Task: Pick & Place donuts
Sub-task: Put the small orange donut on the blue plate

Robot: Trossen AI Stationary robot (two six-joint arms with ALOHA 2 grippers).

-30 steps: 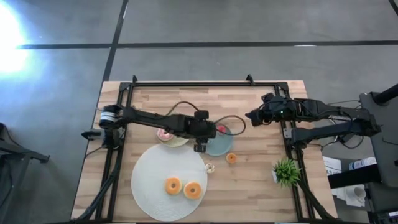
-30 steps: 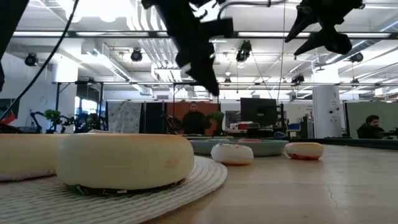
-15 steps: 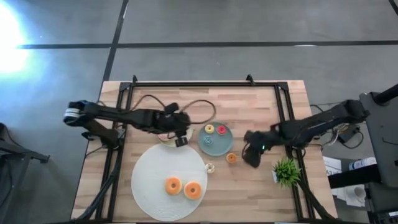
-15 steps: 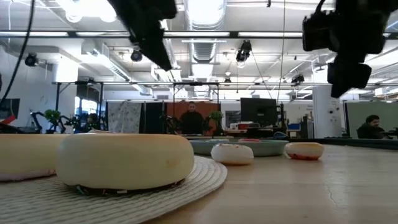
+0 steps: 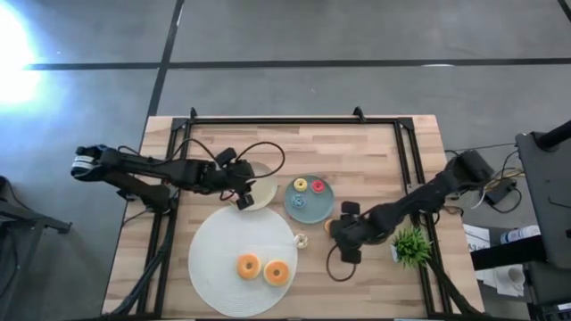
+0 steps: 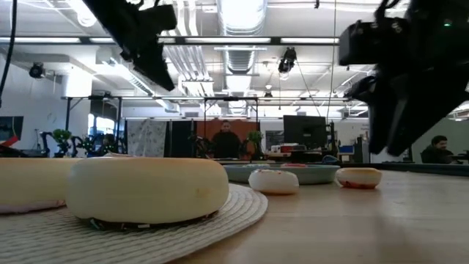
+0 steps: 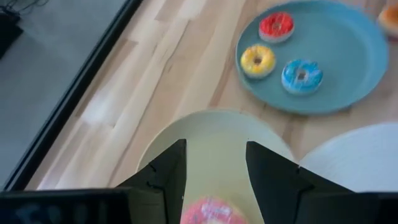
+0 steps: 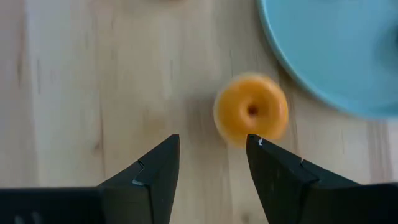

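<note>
Right wrist view: right hand (image 8: 211,162) fingers apart, empty, above small orange donut (image 8: 251,111) on surface beside teal plate (image 8: 336,50). Centre over ring, lower straight, pinch gently. Left hand (image 7: 214,171) apart over cream plate (image 7: 217,134).

2 large donuts (image 5: 261,268) lie flat on the white mat (image 5: 214,245); 3 tiny ones (image 7: 278,50) sit on the teal plate (image 7: 348,56); 1 tiny orange donut (image 8: 250,111) rests on the tabletop (image 8: 93,81).

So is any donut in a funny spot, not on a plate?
Yes, two tiny ones lie on bare wood. An orange donut sits just off the teal plate, right ahead of the right gripper's open fingers. A whitish donut lies at the edge of the white mat.
</note>
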